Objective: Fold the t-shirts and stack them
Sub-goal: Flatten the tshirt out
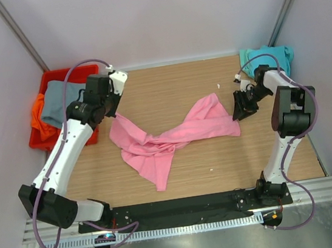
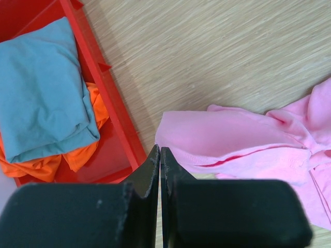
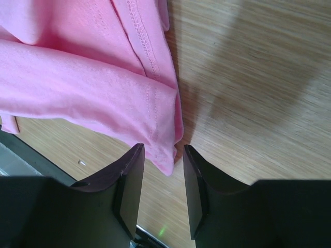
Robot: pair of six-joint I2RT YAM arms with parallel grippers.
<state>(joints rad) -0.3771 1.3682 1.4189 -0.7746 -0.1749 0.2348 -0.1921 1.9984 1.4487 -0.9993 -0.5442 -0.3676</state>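
Wood-grain table (image 1: 179, 85) is carrying the pink t-shirt (image 1: 156, 143), twisted ropey across its middle. Red plastic bin (image 1: 55, 76) far left is holding the grey t-shirt (image 1: 59, 101) over the orange t-shirt (image 1: 42, 125), teal t-shirt (image 1: 270, 56) bunching far right. Left claw (image 2: 159, 151) is sitting pinched shut, empty; right claw (image 3: 161, 152) is gaping narrowly beside the pink's stitched corner.

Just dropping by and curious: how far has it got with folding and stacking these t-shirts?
No folded stack shows yet. In hand: the pink t-shirt lies twisted mid-table, the open right hand at its right corner, the shut left hand by its left edge, neither gripping it. Left: the grey t-shirt and orange t-shirt lie in the red bin, the teal t-shirt sits bunched at the far right corner.
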